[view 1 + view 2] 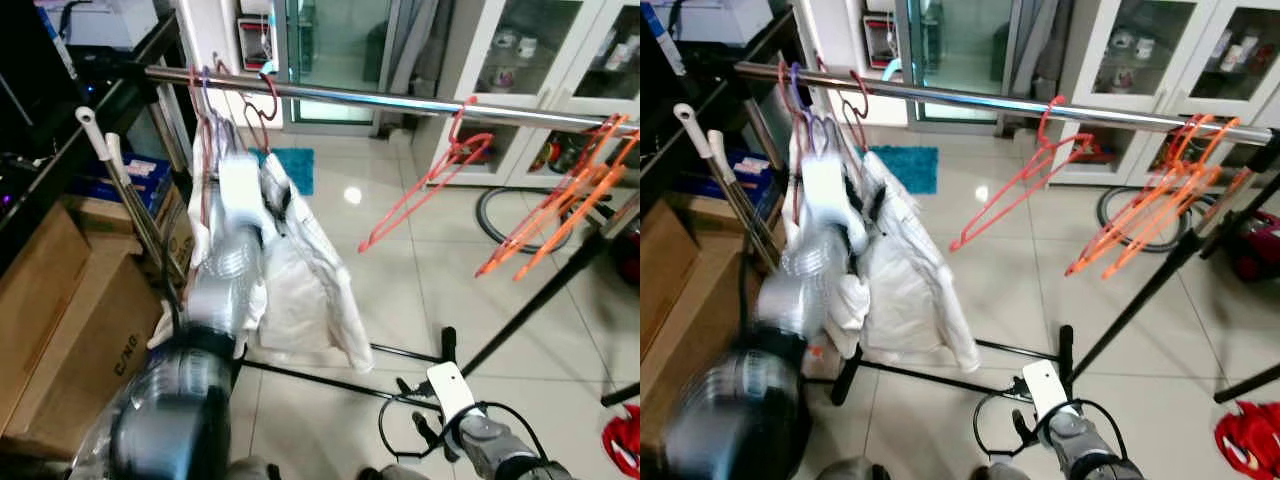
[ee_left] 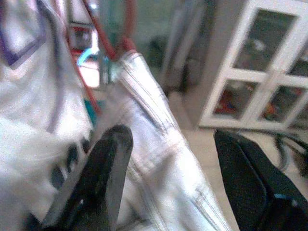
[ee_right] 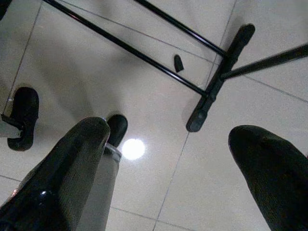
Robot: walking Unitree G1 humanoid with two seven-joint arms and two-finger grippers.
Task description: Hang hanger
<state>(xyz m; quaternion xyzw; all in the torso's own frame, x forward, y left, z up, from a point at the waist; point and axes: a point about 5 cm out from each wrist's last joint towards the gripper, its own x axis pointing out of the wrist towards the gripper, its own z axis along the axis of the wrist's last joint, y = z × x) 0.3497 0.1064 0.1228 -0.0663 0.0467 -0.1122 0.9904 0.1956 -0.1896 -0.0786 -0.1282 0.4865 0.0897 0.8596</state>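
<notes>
A chrome rail [image 1: 400,100] crosses the scene. At its left end a white garment [image 1: 310,280] hangs on a red hanger [image 1: 262,105]. My left arm is raised to that garment, blurred. In the left wrist view my left gripper [image 2: 171,139] is open, with the white cloth [image 2: 159,144] close behind its fingers [image 2: 103,163]. An empty red hanger [image 1: 440,175] hangs mid-rail, and several orange hangers [image 1: 570,205] hang at the right. My right arm [image 1: 470,425] stays low. The right gripper [image 3: 171,132] is open over the floor tiles and holds nothing.
Cardboard boxes [image 1: 60,330] and mop handles [image 1: 130,190] stand at the left. The rack's black base bars [image 3: 211,91] and slanted leg [image 1: 540,300] cross the tiled floor. White glass-door cabinets [image 1: 540,60] line the back. A red object [image 1: 625,440] lies at the floor's right edge.
</notes>
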